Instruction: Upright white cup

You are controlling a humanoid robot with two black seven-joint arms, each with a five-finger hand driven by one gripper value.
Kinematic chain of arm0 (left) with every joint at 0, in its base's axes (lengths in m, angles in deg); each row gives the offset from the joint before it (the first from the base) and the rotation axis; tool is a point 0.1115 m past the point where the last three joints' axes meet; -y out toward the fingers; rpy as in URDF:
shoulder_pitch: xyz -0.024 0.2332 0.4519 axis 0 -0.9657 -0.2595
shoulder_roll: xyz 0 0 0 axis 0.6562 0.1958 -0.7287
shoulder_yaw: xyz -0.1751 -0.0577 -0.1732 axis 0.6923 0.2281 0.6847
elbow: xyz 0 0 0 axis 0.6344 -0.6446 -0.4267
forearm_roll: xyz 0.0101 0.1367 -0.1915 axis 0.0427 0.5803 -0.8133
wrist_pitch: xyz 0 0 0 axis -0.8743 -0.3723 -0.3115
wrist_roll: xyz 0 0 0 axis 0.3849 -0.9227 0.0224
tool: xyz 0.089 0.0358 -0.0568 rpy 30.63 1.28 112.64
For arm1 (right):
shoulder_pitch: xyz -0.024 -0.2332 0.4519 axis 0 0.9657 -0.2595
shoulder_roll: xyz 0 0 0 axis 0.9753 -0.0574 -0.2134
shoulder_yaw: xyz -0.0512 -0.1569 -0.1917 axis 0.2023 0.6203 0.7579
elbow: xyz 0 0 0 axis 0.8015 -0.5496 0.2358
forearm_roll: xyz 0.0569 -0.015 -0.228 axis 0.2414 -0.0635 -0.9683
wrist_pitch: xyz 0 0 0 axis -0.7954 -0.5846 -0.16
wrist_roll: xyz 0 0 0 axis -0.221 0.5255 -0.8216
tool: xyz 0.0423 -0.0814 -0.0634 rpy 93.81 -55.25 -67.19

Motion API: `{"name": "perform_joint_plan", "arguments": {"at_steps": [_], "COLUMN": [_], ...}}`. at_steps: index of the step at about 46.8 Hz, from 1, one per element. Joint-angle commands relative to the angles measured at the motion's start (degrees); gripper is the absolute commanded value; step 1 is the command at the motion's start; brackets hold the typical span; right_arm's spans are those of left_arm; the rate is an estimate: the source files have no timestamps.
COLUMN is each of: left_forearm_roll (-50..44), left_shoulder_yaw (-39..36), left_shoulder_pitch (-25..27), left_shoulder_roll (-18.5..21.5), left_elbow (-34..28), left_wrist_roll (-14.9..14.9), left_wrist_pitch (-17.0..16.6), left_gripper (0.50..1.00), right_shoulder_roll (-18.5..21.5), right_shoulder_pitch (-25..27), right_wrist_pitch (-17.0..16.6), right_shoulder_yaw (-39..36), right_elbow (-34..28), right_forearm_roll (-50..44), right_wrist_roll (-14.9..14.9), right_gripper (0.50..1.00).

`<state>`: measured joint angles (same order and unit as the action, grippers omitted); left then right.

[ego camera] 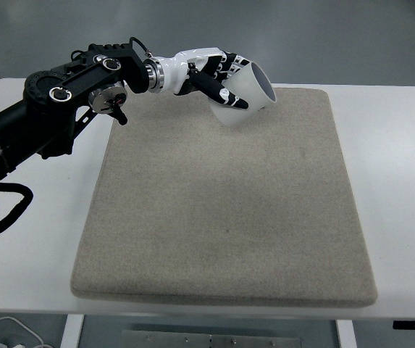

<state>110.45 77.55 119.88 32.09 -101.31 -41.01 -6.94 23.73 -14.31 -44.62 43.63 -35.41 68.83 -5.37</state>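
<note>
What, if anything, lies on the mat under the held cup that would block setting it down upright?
Nothing visible does. The left hand grips the white cup, tilted with its mouth facing up and right, above the far edge of the beige mat. The mat surface below and around it is bare.

The left arm (55, 109) is black with round silver joint caps and looped cable; its robot hand (211, 76) is white, black-tipped.
</note>
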Motion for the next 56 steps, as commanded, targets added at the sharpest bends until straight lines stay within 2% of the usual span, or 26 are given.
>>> {"name": "perform_joint_plan", "arguments": {"at_steps": [1,12,28,40,48,56], "left_forearm_roll": [-0.07,-0.07,-0.16,-0.16,-0.24,-0.16], "left_shoulder_yaw": [2.93,9.87,10.58,10.40,10.05,10.05], "left_shoulder_pitch": [-0.75,-4.44,-11.65,-14.99,-16.92,-18.15], "left_shoulder_roll": [1.02,2.69,2.52,1.99,0.06,-0.73], "left_elbow": [0.03,-0.06,0.46,4.50,8.28,8.64], "left_wrist_roll": [1.64,5.59,18.68,28.70,34.68,34.79], "left_wrist_pitch": [1.33,4.58,4.76,4.76,4.85,4.59], "left_gripper": [0.606,0.598,0.587,0.587,0.587,0.587], "right_shoulder_roll": [0.00,0.00,0.00,0.00,0.00,0.00], "right_shoulder_pitch": [-0.04,-0.04,-0.04,0.05,-0.04,-0.04], "right_wrist_pitch": [0.00,0.00,-0.17,-0.17,-0.26,-0.35], "right_shoulder_yaw": [0.00,0.00,0.00,0.18,0.09,0.09], "right_elbow": [0.00,0.00,0.00,0.00,0.00,0.00], "right_forearm_roll": [0.00,0.00,0.00,-0.09,-0.09,-0.09], "right_wrist_roll": [0.00,0.00,0.00,0.00,0.00,0.00], "right_gripper": [0.930,0.930,0.930,0.930,0.930,0.930]}}
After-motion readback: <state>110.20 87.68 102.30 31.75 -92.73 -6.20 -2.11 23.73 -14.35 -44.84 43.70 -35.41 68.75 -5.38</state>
